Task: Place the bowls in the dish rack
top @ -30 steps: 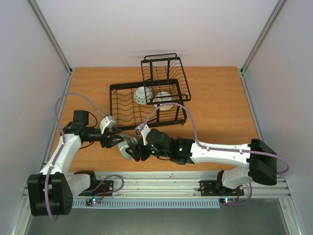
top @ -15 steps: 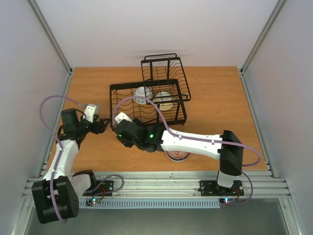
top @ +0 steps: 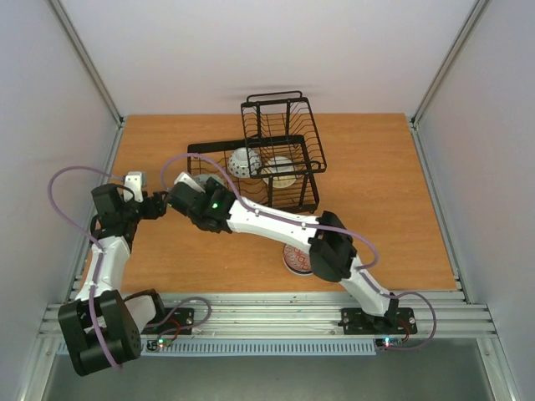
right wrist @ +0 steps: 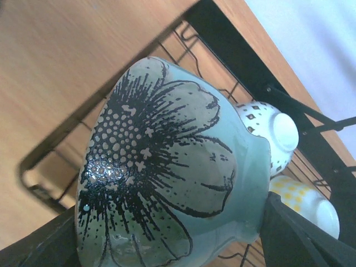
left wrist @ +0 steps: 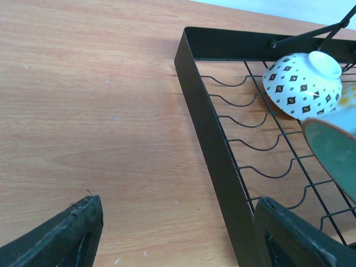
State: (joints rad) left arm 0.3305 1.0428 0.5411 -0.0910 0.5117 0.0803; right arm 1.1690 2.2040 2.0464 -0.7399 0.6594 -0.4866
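— Loading which one now?
— The green bowl (right wrist: 167, 167), clamped in the right fingers (right wrist: 303, 239) above the dish rack (left wrist: 212, 144); the left fingers (left wrist: 61, 233) gape empty. Next, lower it into a slot.

Beneath the left pincer (left wrist: 178, 201) and stretching away ahead of it, an orange-brown wood-grain tabletop (left wrist: 100, 111), flat and matte, with a few tiny pale specks (left wrist: 115, 118) in front of the fingers. Under the right pincer (right wrist: 169, 207) too, the same board, blurred and warm-toned up and to the left. Beyond both pincers, past the far edge of the board, a plain white back wall (top: 276, 50). Well off to either side, matching white side panels (top: 50, 125), met by slanted grey metal corner posts (top: 88, 58). Behind both pincers, along the near edge, a silver aluminium slotted rail (top: 267, 302); nearer still, a pale ribbed strip (top: 276, 346).
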